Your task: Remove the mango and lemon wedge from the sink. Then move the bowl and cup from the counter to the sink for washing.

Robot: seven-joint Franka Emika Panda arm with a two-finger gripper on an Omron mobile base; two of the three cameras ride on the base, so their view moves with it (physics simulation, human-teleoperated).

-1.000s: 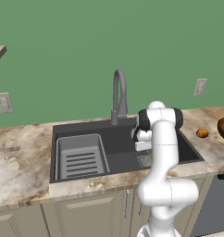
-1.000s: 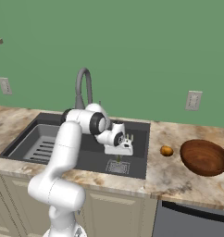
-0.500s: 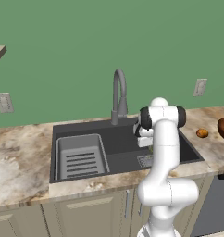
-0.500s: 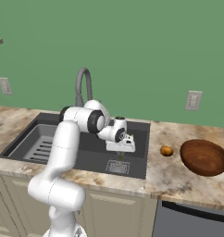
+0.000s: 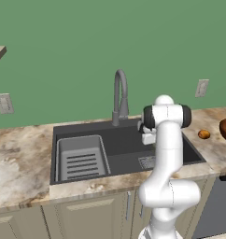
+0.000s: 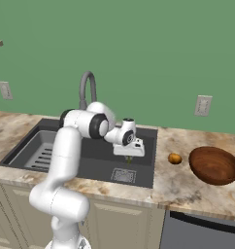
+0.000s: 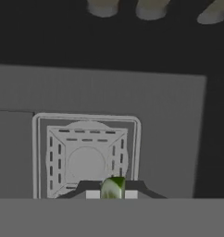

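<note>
Dark sink basin below, square drain grate straight beneath the fingertips. Gripper pinching lemon wedge between both tips, lifted clear of the floor; wedge's long axis cannot be told. Forearm level, hand pointing down. Farther off: mango, bowl, on counter.

We see a glossy white arm built of rounded tubular links, with dark grey bands at the joints (most plainly at the elbow). A bulbous white base segment sits lowest. The hand is a boxy white block carrying two small dark fingers.
</note>
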